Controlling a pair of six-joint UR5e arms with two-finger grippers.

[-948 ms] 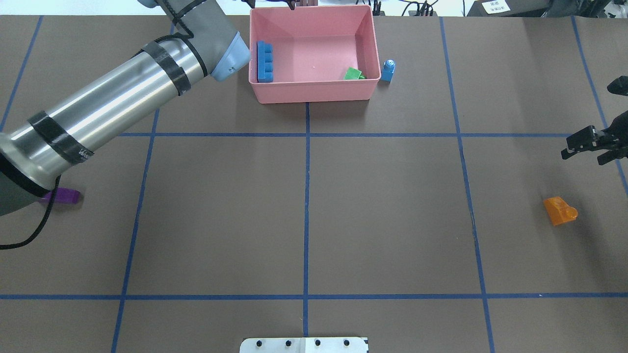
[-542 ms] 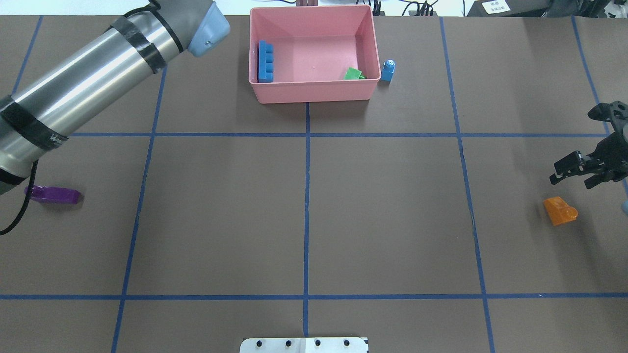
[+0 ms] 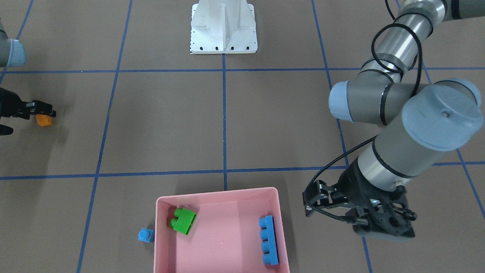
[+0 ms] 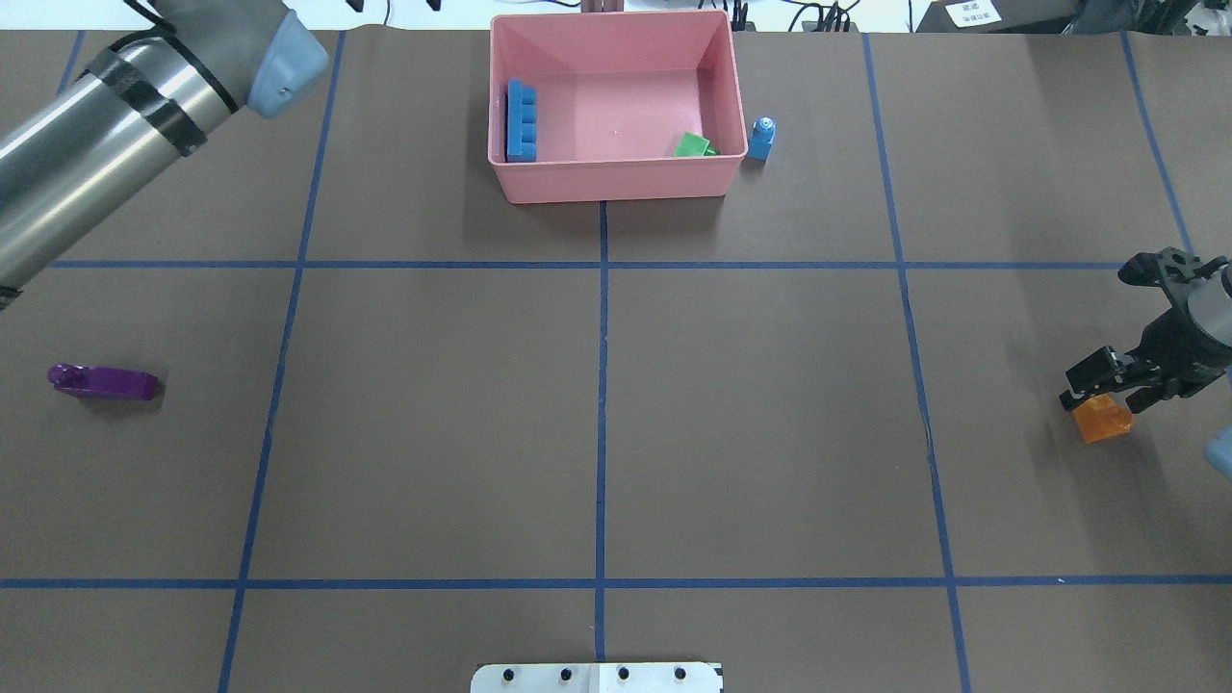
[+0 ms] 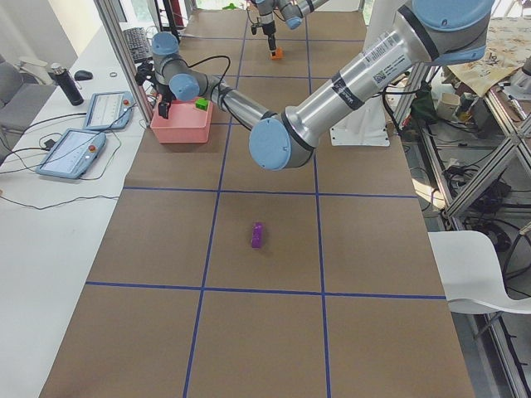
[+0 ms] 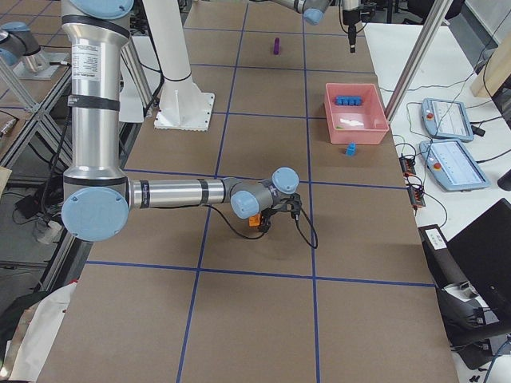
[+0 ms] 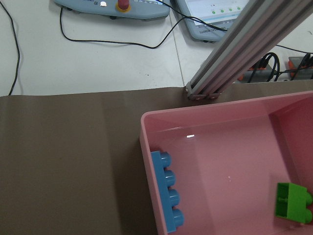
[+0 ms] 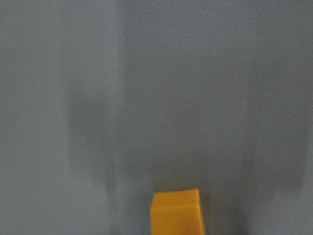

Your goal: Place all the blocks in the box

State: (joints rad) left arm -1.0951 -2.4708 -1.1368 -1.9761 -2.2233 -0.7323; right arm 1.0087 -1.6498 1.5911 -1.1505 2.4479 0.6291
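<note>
The pink box (image 4: 616, 183) stands at the table's far middle; it also shows in the front view (image 3: 163, 242). Inside lie the long blue block (image 4: 521, 121) and the green block (image 4: 693, 145). The tiny blue block (image 4: 761, 138) stands on the table against the box's right wall. The purple block (image 4: 103, 381) lies at far left. The orange block (image 4: 1103, 421) lies at far right. My right gripper (image 4: 1105, 397) is open, low over the orange block. My left gripper (image 3: 308, 203) looks open and empty, beside the box's left wall.
The white robot base (image 4: 597, 677) sits at the near edge. Blue tape lines cross the brown table. Beyond the far edge are control pendants (image 7: 112, 7), cables and an aluminium post (image 7: 230, 58) behind the box.
My left arm has swung left, away from the box. My right gripper has moved nearer and down, from behind the orange block to over it.
</note>
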